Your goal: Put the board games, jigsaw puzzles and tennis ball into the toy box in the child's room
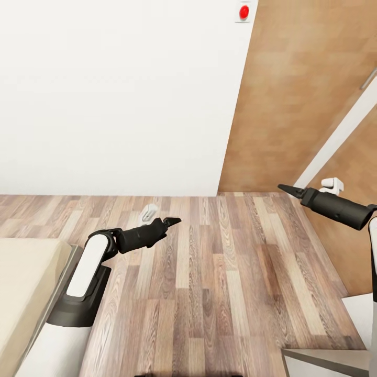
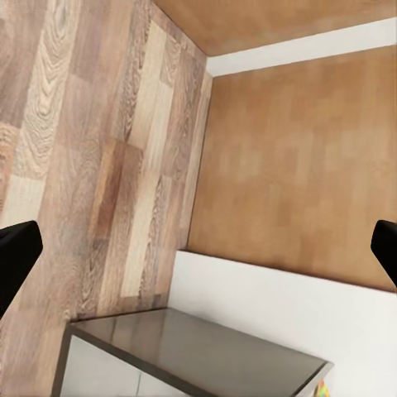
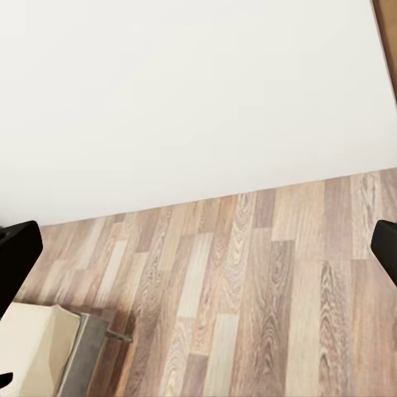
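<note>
Wood plank floor (image 1: pixel 220 293) and white wall (image 1: pixel 115 94) lie ahead of me, my left hand (image 1: pixel 170 221) and right hand (image 1: pixel 287 188) both spread wide and empty, bed (image 1: pixel 21 283) corner at my left, desk (image 2: pixel 207 356) edge nearby, so every toy looks left to collect.

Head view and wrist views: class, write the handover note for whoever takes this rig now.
Left gripper: jaws open, empty.
Right gripper: jaws open, empty.
Bed corner at the robot's left, dark grey table wing at its right; plank floor ahead.
Done: no toy is held; progress cannot be judged from here.
Left: get the toys into the toy box.
</note>
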Motion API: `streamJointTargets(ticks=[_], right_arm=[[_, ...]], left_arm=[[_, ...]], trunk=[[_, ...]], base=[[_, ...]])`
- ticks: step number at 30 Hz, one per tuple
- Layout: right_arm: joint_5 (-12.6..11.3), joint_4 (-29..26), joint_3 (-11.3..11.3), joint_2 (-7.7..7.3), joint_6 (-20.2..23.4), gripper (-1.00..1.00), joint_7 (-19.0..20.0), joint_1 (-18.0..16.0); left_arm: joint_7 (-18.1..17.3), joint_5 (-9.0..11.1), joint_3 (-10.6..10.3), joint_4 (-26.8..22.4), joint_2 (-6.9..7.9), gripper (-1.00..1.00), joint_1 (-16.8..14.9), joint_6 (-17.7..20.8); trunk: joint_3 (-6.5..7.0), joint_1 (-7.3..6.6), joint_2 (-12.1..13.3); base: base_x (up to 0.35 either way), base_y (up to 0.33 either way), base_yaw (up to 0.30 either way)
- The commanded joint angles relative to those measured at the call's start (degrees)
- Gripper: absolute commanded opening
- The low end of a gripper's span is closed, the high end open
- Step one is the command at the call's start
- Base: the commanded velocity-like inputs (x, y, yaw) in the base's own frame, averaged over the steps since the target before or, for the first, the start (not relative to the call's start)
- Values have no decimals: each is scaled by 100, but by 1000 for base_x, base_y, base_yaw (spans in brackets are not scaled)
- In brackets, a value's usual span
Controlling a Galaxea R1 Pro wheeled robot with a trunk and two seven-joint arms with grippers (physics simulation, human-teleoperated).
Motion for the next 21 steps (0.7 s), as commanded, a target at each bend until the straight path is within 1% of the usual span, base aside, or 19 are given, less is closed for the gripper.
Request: streamJointTargets(ticks=[1,21], right_arm=[[54,0,-7,0,24,100,60,-6],[55,0,40,17,24,100,53,1]], left_arm=[[60,56,2,-5,-2,100,-4,9],[75,59,16,-5,60,100,-9,9]], trunk=[[0,4,-9],[183,4,-9]], base=[[0,0,0],[0,0,0]])
